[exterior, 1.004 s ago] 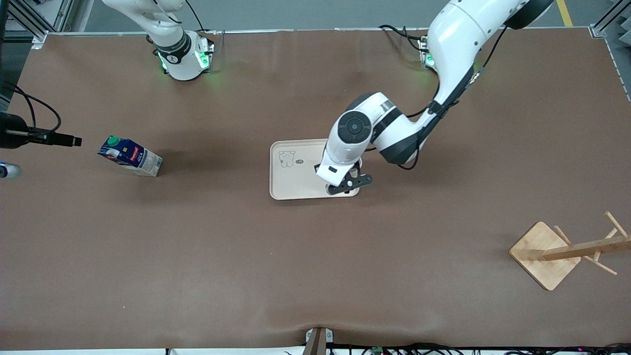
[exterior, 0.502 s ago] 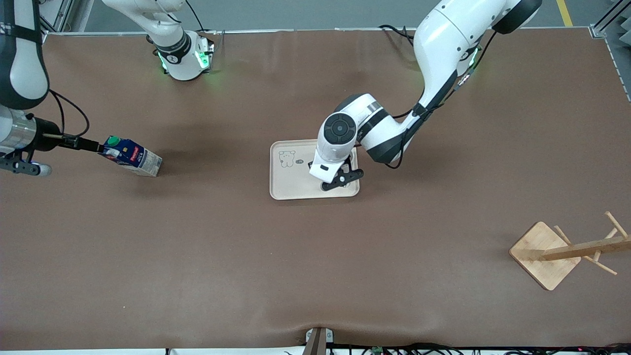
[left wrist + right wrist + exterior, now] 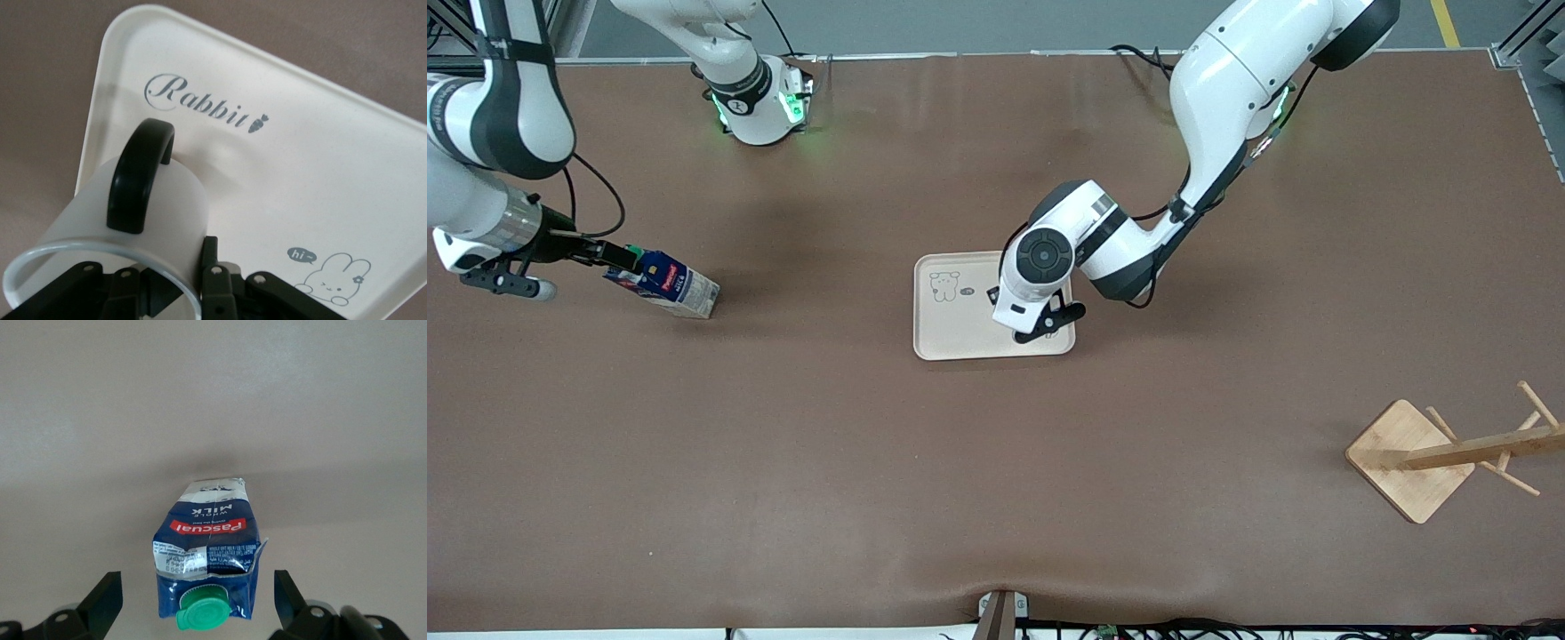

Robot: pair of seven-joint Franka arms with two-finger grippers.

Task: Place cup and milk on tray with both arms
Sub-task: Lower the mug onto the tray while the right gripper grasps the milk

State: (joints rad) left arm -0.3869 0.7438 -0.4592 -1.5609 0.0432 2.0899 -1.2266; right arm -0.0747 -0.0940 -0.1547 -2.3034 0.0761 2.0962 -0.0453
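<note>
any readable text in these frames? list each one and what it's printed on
"Rabbit", script with a small carrot mark: on the flat cream rectangular tray.
"hi~", speech bubble by the rabbit drawing: same tray.
"Pascual", white on a red patch: on the small dark-blue milk carton with the green cap.
"WHOLE MILK": same carton, on the blue above the patch.
Fine print near the cap: too small to read.
White mug with the black handle: no text visible.

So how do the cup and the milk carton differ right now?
The cup is white with a black loop handle; the milk is a dark-blue carton with a green cap. The cup is clamped in the shut left gripper over the tray; the milk sits on the table, unheld, between the open right gripper fingers.
</note>
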